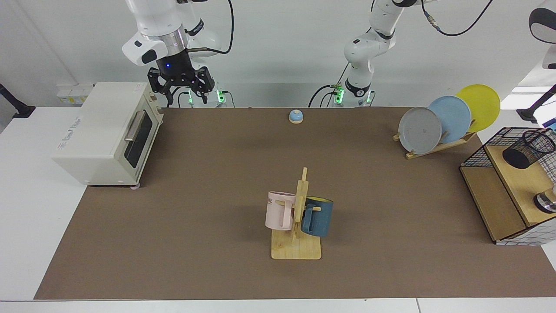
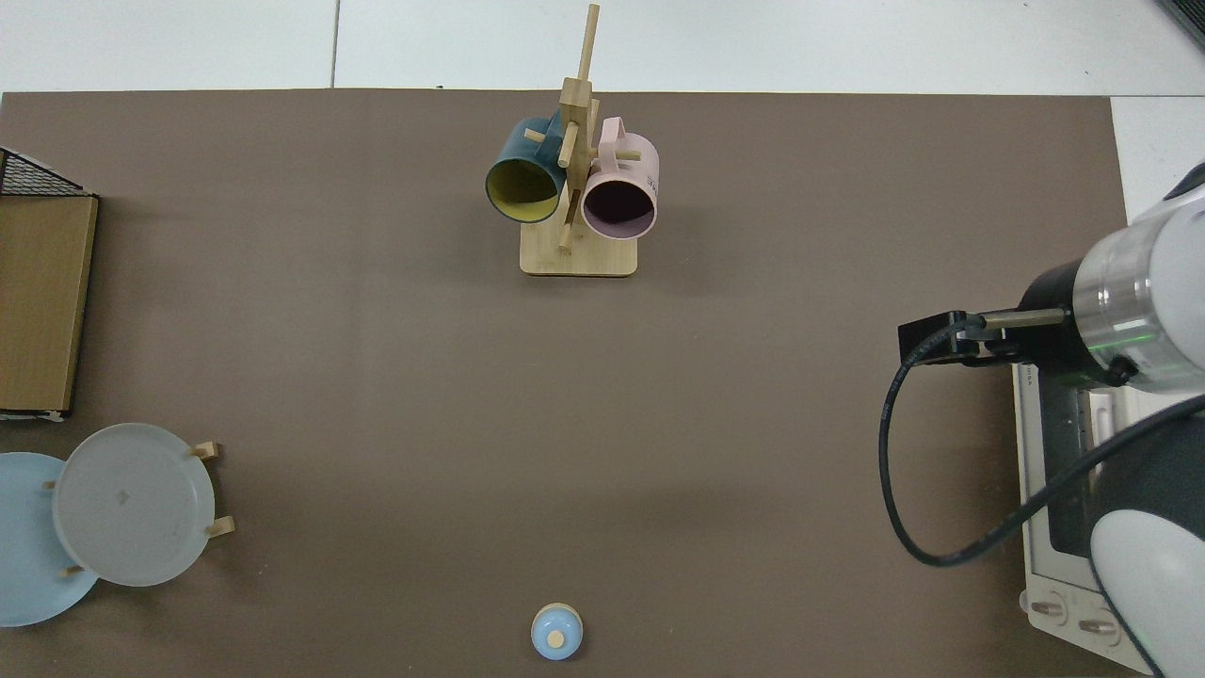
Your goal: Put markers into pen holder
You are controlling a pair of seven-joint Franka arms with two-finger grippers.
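Note:
The pen holder point(image 1: 527, 150), a small black wire-mesh cup, sits on the wooden shelf at the far right of the facing view and looks slanted from here. A marker's blue end shows at the right edge of the facing view. My right gripper point(image 1: 180, 90) hangs open and empty in the air by the toaster oven's back corner. In the top view only that right arm's wrist point(image 2: 1130, 311) shows, and it covers the fingers. My left arm rises from its base point(image 1: 356, 91) and leaves the picture at the top. A white part of the left arm point(image 1: 546, 21) shows in the top right corner; its gripper is out of view.
A white toaster oven point(image 1: 104, 134) stands at the left. A wooden mug tree point(image 1: 297, 217) with a pink and a blue mug is mid-table, a small blue bell point(image 1: 296, 116) at the back. A plate rack point(image 1: 447, 119), a big wire basket point(image 1: 482, 148) and a shiny round object point(image 1: 547, 202) are at the right.

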